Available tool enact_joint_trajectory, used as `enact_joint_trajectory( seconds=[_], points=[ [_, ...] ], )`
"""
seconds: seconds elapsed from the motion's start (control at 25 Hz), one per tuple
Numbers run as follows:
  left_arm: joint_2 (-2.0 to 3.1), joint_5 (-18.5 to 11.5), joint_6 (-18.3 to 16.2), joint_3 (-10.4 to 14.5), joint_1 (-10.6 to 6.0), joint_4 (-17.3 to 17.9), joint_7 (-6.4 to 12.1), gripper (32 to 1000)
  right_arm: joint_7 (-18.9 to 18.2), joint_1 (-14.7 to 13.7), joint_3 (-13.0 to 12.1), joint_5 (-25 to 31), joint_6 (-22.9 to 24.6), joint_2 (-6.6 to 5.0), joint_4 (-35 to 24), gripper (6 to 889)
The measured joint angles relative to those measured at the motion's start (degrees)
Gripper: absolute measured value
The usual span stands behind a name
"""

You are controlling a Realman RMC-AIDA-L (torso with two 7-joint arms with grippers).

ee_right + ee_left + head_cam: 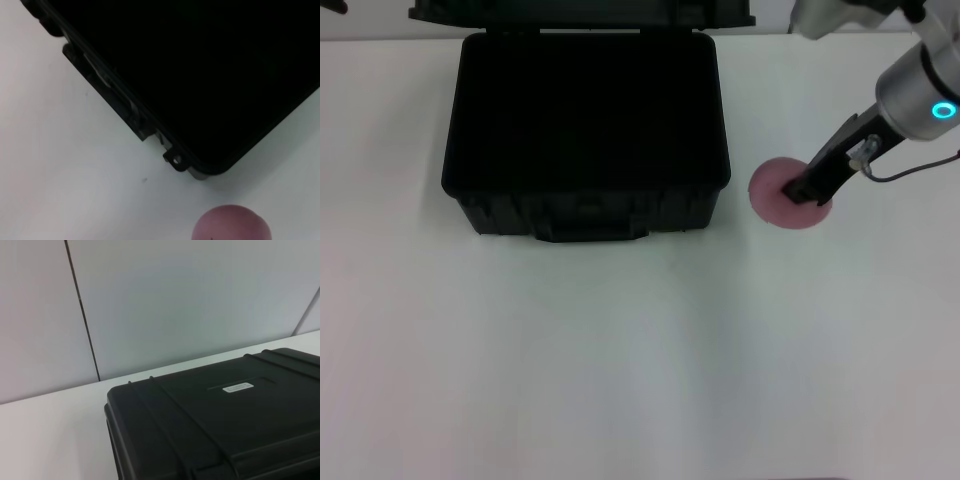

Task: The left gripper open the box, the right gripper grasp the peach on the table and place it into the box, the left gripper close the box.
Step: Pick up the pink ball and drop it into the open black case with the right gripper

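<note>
The black box (585, 140) stands open on the white table (620, 360), its lid (580, 14) raised at the back. The left wrist view shows the lid's ribbed outer face (220, 420) with a small white label (237, 387). The pink peach (775, 195) hangs above the table to the right of the box and shows again in the right wrist view as the peach (232, 224) beside the box's front corner (175, 160). My right gripper (808, 190) holds the peach's right half. Only a dark sliver of my left gripper (332, 5) shows at the far left.
Bare white table spreads in front of the box and on both sides. A pale panelled wall (175, 300) rises behind the table's far edge. The right arm (920, 95) with its cyan ring comes in from the far right.
</note>
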Motion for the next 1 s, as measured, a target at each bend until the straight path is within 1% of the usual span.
enact_joint_trajectory(
  seconds=[0.32, 0.52, 1.0],
  points=[
    [-0.01, 0.12, -0.1, -0.12, 0.33, 0.0, -0.01, 374, 0.82, -1.19, 0.01, 0.45, 2.49, 0.03, -5.9, 34],
    [0.05, 0.17, -0.07, -0.14, 0.54, 0.0, -0.02, 374, 0.84, -1.84, 0.09, 2.14, 2.22, 0.01, -9.27, 34],
    [0.08, 0.05, 0.0, -0.14, 0.57, 0.03, -0.02, 374, -1.59, -2.95, 0.06, 5.58, -4.42, -0.06, -9.64, 35]
  ],
)
